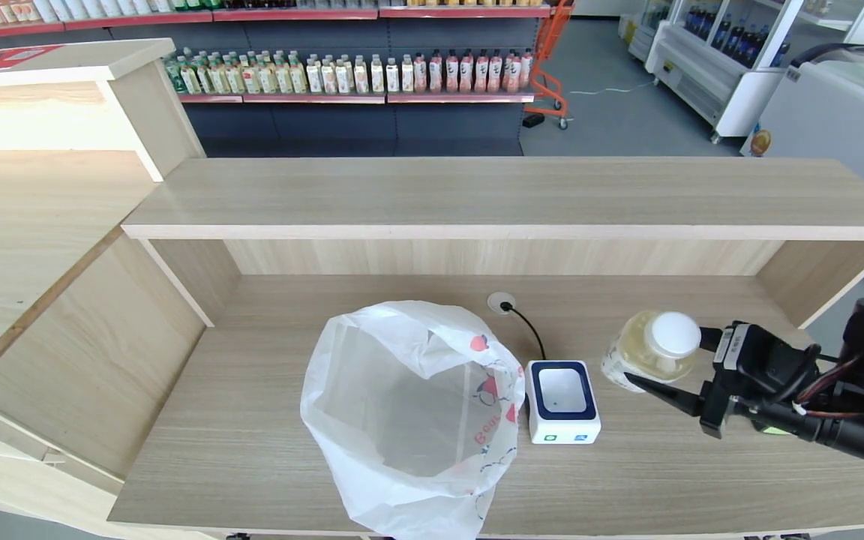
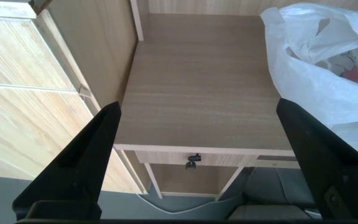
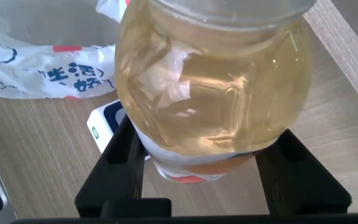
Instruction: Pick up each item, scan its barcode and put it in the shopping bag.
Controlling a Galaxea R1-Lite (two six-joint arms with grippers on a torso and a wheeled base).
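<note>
The right hand [image 1: 666, 361] has its two black fingers closed on a bottle [image 1: 646, 351], one finger on each side. The bottle is see-through, full of a pale yellow drink, and has a white cap [image 1: 673, 333]. It leans over, with the cap pointing up toward the head view. It sits just to the right of the scanner [image 1: 562, 397], close to it but not touching. It may be lifted a little off the table [image 1: 252, 450], but that is hard to tell.

In the right wrist view, the bottle [image 3: 210, 93] is between the fingers of the right hand [image 3: 210, 171], with the scanner [image 3: 104, 121] and the shopping bag [image 3: 42, 68] past it.

The shopping bag [image 1: 409, 412] is white and stands open just to the left of the scanner.

The left hand [image 2: 197, 155] is wide open and holds nothing. It hangs by the near edge of the table [image 2: 197, 93], beside the bag [image 2: 328, 68].
</note>
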